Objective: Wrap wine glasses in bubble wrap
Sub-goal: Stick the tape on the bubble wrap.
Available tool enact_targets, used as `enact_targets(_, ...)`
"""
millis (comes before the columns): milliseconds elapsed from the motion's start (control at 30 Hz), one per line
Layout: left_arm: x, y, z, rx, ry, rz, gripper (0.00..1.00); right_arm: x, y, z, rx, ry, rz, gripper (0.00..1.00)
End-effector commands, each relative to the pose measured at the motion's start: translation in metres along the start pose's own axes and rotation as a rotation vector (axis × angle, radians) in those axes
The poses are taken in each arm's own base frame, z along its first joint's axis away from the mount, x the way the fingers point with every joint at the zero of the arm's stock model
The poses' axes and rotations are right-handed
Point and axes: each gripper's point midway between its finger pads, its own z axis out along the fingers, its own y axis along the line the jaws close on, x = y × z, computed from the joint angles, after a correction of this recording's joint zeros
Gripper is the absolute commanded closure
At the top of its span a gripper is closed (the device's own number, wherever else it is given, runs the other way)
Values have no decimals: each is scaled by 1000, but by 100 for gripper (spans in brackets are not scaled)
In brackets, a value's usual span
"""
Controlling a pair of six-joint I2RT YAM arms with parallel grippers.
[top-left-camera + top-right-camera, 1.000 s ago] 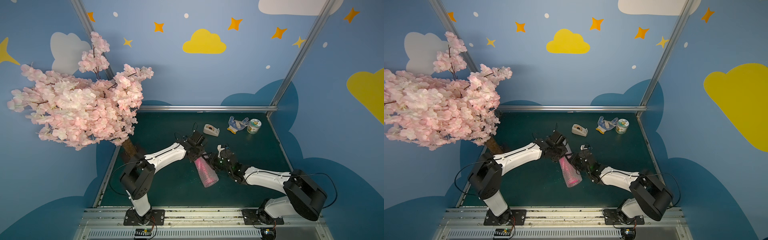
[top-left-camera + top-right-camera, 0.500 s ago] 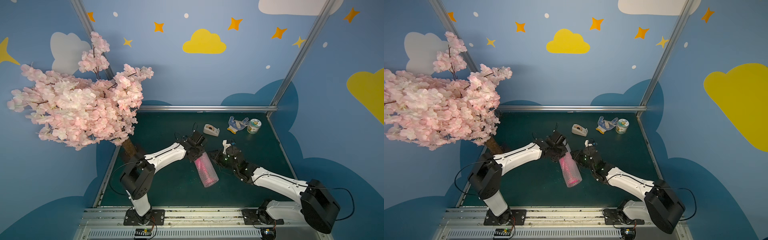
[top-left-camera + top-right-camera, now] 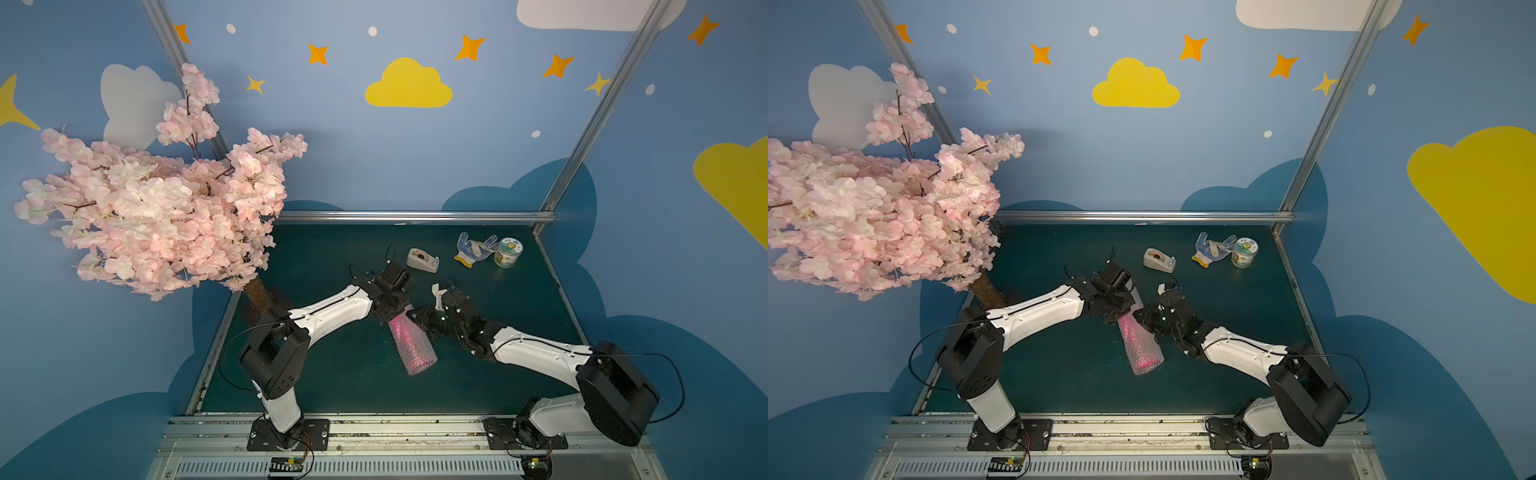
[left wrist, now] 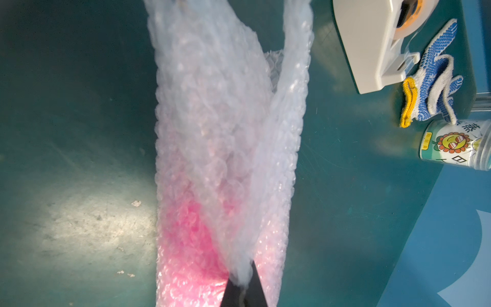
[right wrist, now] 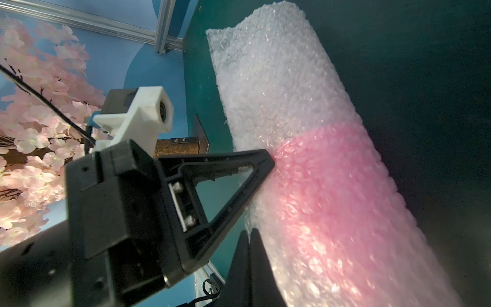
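The wine glass [image 3: 419, 360], hot pink, lies on the green table rolled inside the bubble wrap [image 3: 409, 340], and only its colour shows through the wrap [image 5: 332, 199]. My left gripper [image 3: 400, 316] is shut on a bunched fold of wrap near the roll's middle; the left wrist view shows that fold [image 4: 239, 148] running into the gripper [image 4: 243, 281]. My right gripper [image 3: 414, 318] comes in from the other side. Its jaws [image 5: 248, 236] are shut with nothing between them, close beside the left fingertip [image 5: 268, 159]. The stem and foot are hidden.
A beige tape dispenser [image 3: 423, 259], a blue-dotted work glove [image 3: 473, 247] and a green-and-white can [image 3: 508, 252] sit at the back right of the table. A pink blossom tree [image 3: 158, 208] overhangs the back left corner, its trunk [image 3: 259, 297] at the table's left edge.
The right gripper's jaws have shut. The left gripper and the roll have stayed put.
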Motion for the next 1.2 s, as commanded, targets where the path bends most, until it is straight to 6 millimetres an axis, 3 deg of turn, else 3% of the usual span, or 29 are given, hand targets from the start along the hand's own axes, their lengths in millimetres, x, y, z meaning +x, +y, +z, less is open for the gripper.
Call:
enact_targets(0, 12, 25, 9, -102, 53, 10, 98, 0, 15, 1, -53, 20, -25, 100)
enact_targets(433, 12, 24, 9, -94, 56, 7, 98, 15, 6, 18, -77, 104, -22, 100)
enact_targets(600, 11, 20, 8, -82, 57, 9, 98, 16, -1, 23, -62, 111, -12, 100)
enact_targets(667, 12, 20, 8, -80, 58, 11, 98, 18, -16, 23, -36, 114, 8, 100)
enact_targets(1033, 12, 16, 7, -68, 63, 14, 98, 22, -23, 34, -40, 164, -27, 100)
enact_targets(1167, 13, 16, 7, -69, 65, 15, 98, 25, -35, 35, 3, 177, -31, 100)
